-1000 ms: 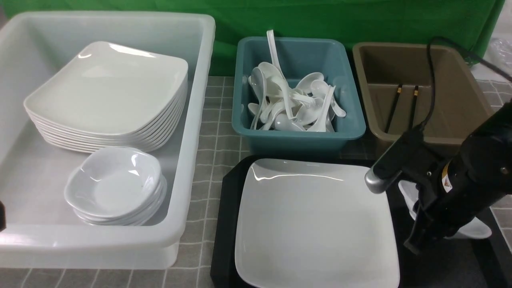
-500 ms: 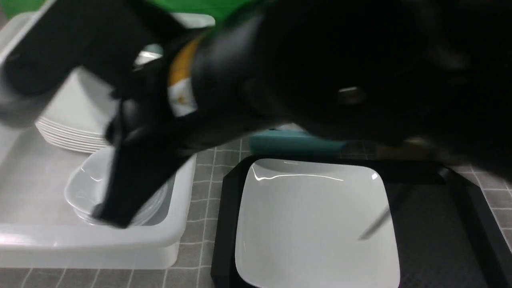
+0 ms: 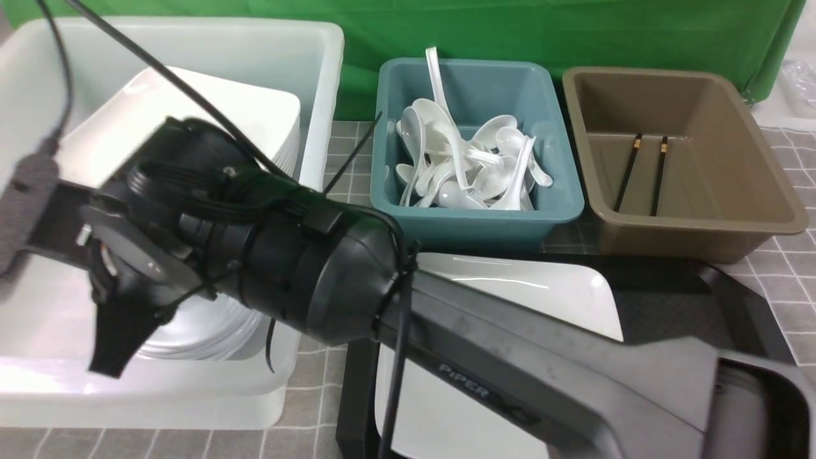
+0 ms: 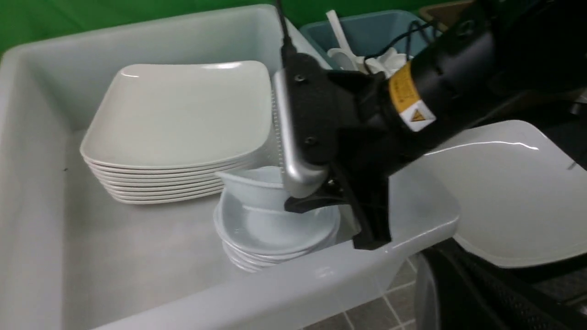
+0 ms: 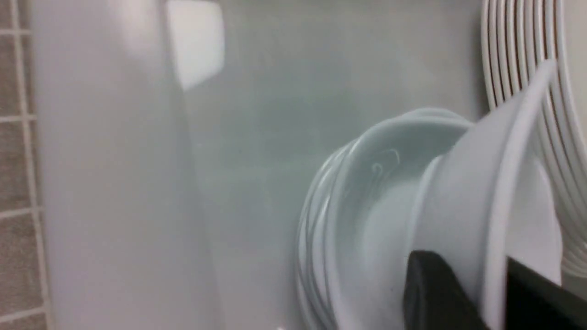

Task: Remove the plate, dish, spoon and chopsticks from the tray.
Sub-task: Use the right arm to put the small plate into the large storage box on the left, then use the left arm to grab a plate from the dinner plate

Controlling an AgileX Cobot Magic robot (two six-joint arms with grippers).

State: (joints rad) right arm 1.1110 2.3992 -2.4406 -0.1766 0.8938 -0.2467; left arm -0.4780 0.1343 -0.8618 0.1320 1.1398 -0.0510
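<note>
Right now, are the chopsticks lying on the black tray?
No: the chopsticks lie on the floor of the brown tub, which stands beyond the tray.

tubs (image 3: 475, 220): 3 | tray (image 3: 676, 306): 1 | lone plate (image 3: 542, 287): 1 | plate stacks (image 4: 183, 105): 1 | dish stacks (image 4: 270, 233): 1 | tilted dish (image 4: 247, 183): 1 | chopsticks (image 3: 628, 172): 2 | spoons (image 3: 459, 172): perhaps a dozen

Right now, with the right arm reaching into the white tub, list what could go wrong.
1. The right gripper pinches the dish by its rim, steeply tilted over the stack of small dishes; released like this, it may land askew or slide off.
2. The right arm passes high above the tub wall and the plate on the tray; pulling back too low could clip either.
</note>
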